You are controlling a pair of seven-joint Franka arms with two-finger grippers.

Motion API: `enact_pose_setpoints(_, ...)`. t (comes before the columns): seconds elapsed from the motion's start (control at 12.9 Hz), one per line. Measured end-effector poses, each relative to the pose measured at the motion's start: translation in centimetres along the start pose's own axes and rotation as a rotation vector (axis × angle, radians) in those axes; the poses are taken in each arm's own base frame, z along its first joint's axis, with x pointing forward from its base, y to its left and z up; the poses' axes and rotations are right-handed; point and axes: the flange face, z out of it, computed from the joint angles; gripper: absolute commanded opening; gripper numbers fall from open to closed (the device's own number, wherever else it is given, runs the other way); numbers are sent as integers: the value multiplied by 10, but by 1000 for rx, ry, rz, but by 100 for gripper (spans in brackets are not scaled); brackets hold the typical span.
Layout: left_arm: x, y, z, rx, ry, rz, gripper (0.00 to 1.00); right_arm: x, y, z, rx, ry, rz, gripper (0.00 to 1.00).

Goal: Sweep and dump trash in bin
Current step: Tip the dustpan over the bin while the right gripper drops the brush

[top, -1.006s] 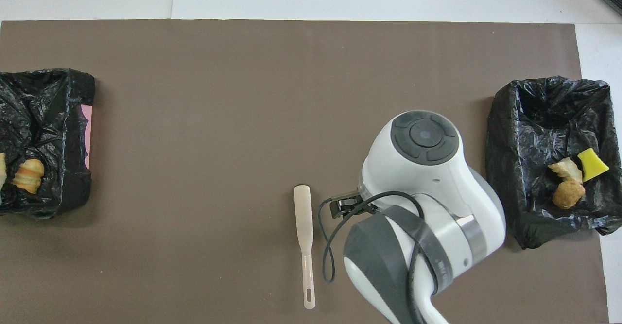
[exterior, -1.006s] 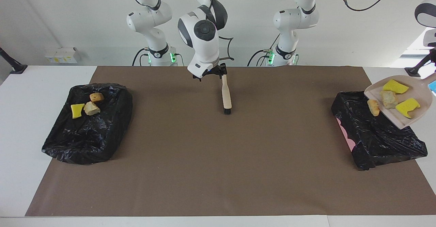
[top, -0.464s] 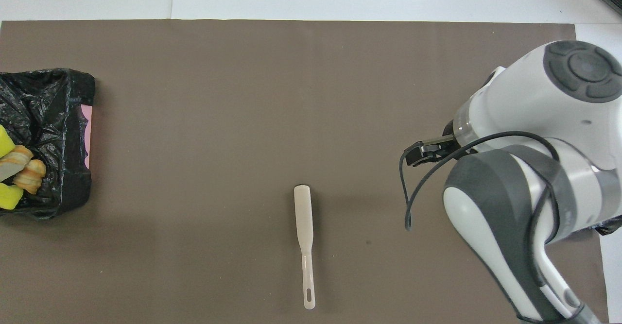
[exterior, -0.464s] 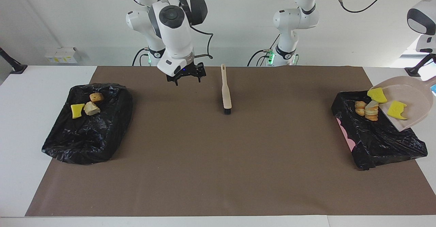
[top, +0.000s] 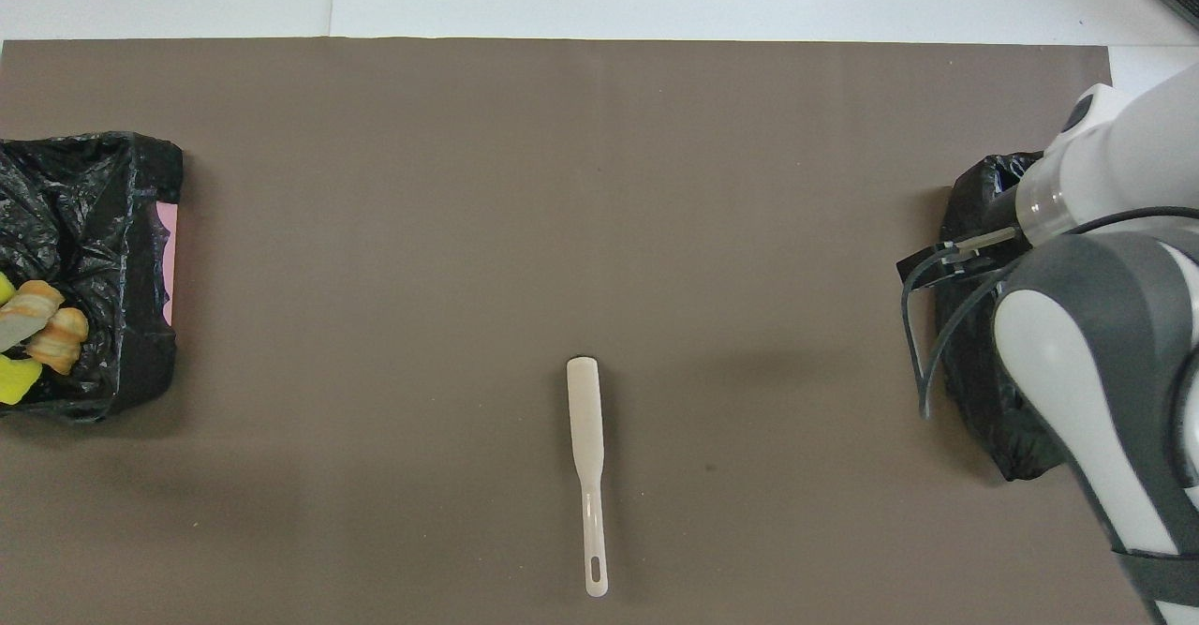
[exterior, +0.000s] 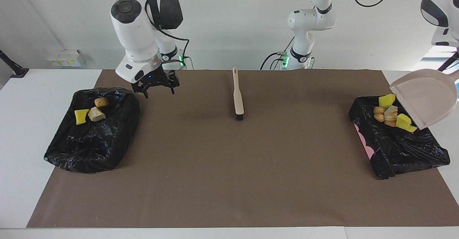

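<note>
Now all dustpan [exterior: 426,97] trash [exterior: 391,114] down in bin [exterior: 398,142], unlike before.

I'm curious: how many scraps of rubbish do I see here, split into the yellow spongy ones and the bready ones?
Yellow sponge chunks: 3
Tan or brown bread-like lumps: 4
Total: 7

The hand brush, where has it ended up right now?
The hand brush lies flat on the brown mat mid-table, close to the robots' edge, about midway between the two black-lined bins, with nothing holding it.
</note>
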Motion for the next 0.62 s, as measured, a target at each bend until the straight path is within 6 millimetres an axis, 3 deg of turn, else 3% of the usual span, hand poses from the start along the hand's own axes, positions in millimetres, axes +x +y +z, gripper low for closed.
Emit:
enact_pose_setpoints(0.15, 9, 4, -1, -12, 116, -43, 0, -6, 33, 1, -3, -2, -14, 100)
enact_pose_setpoints(0.39, 37, 8, 9, -83, 278, -154, 0, -19, 83, 2, 0, -4, 40, 100)
enact_pose_setpoints(0.62, 103, 6, 7, -187, 429, -350, 0, -33, 123, 2, 3, -1, 86, 100)
